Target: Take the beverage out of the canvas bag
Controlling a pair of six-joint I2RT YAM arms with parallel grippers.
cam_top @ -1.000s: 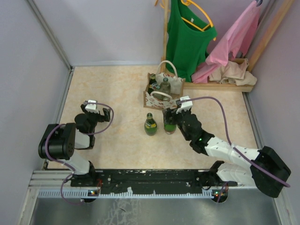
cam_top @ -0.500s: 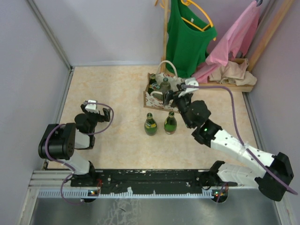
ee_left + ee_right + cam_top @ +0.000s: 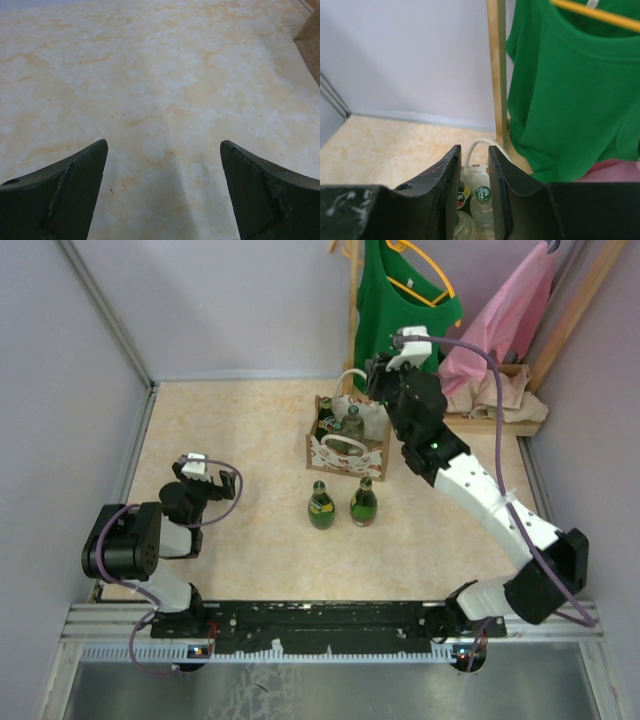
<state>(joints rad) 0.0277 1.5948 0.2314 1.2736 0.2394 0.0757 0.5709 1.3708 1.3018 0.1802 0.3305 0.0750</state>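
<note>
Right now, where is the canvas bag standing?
In the top view, the canvas bag stands right of centre on the table, just behind two green bottles and in front of the green shirt on the wooden rack.

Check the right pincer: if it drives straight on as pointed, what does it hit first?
Likely the bag's white handle, just past the partly open right pincer; bottles sit right below. Depth is unclear.

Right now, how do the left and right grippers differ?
The left gripper is open, jaws wide apart; the right gripper is partly open, with a narrow gap between its jaws. The left gripper sits low over the table near its base; the right gripper is stretched out, raised above the canvas bag. Both hold nothing.
</note>
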